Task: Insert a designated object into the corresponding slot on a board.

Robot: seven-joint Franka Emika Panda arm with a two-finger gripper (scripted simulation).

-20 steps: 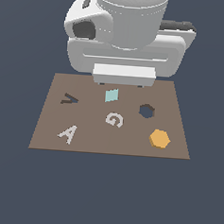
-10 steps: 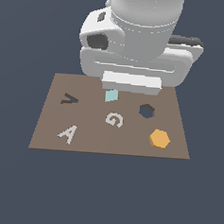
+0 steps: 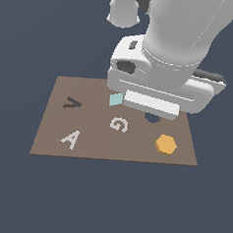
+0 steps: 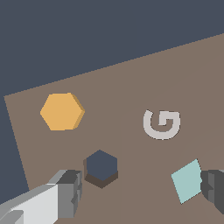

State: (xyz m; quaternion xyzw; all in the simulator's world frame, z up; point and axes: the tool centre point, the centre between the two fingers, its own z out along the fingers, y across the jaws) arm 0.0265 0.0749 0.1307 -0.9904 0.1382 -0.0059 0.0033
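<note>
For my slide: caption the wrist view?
Open gripper above brown board; orange hexagonal block lies beside dark hexagonal slot.

I see flat, even simulator lighting, sharp throughout, no glare, only faint shading on block edges.

orange hexagon block (image 3: 166,144) flat on brown board (image 3: 48,133), near empty hexagonal slot (image 4: 101,166)

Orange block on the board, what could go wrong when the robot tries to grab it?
1. The open gripper hangs nearer the slot than the orange block, so it may close on nothing.
2. The teal tile sits right by one finger and might get bumped.
3. The hexagon must line up with the slot, or it may jam.
</note>
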